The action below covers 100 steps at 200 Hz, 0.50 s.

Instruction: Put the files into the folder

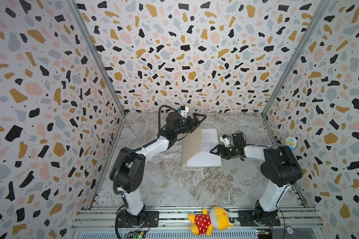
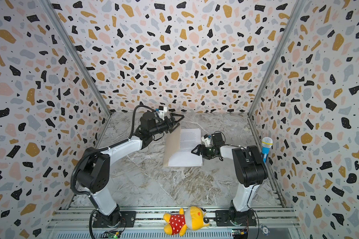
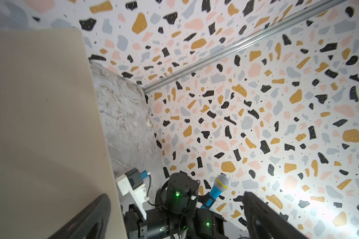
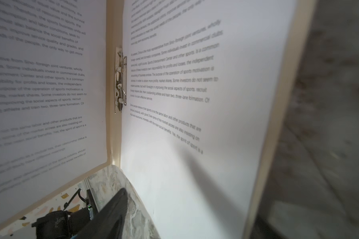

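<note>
The tan folder (image 1: 192,144) (image 2: 172,144) lies open on the marble table, its left flap raised steeply. The white files (image 1: 205,157) (image 2: 187,159) lie on its flat right flap. In the right wrist view printed sheets (image 4: 195,144) rest on the flat flap. Another sheet leans on the raised flap, with the silver clip (image 4: 120,82) at the spine. My left gripper (image 1: 199,123) (image 2: 177,123) (image 3: 175,195) is open at the raised flap's (image 3: 39,124) far top edge. My right gripper (image 1: 212,150) (image 2: 194,151) (image 4: 193,204) is open over the files' right edge, holding nothing.
A yellow plush toy (image 1: 209,221) in a red dotted shirt lies on the front rail. A blue toy microphone (image 1: 290,142) (image 3: 218,190) leans on the right wall. Patterned walls close in the table on three sides.
</note>
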Each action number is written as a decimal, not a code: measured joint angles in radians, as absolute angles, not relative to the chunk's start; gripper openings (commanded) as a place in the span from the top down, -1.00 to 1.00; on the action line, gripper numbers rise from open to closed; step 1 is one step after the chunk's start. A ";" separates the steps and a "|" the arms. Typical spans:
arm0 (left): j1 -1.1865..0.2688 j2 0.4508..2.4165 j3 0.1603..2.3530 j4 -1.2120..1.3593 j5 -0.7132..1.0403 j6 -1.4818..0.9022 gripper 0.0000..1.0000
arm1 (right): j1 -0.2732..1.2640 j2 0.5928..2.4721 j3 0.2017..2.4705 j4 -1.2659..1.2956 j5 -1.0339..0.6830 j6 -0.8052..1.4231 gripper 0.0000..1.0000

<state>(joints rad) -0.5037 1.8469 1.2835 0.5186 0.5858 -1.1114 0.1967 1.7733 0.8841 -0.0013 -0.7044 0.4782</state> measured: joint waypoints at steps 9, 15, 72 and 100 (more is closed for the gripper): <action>-0.523 1.900 1.300 0.530 0.584 -1.111 -0.99 | 0.165 1.734 0.869 -0.038 -0.665 0.468 -0.66; -0.536 1.934 1.310 0.535 0.583 -1.111 -0.99 | 0.143 1.708 0.860 -0.063 -0.638 0.456 -0.68; -0.603 2.102 1.379 0.560 0.581 -1.079 -0.99 | 0.041 1.416 0.789 -0.125 -0.381 0.326 -0.77; -0.561 1.923 1.311 0.303 0.440 -0.805 -0.99 | 0.040 1.225 0.629 0.075 -0.194 0.215 -0.87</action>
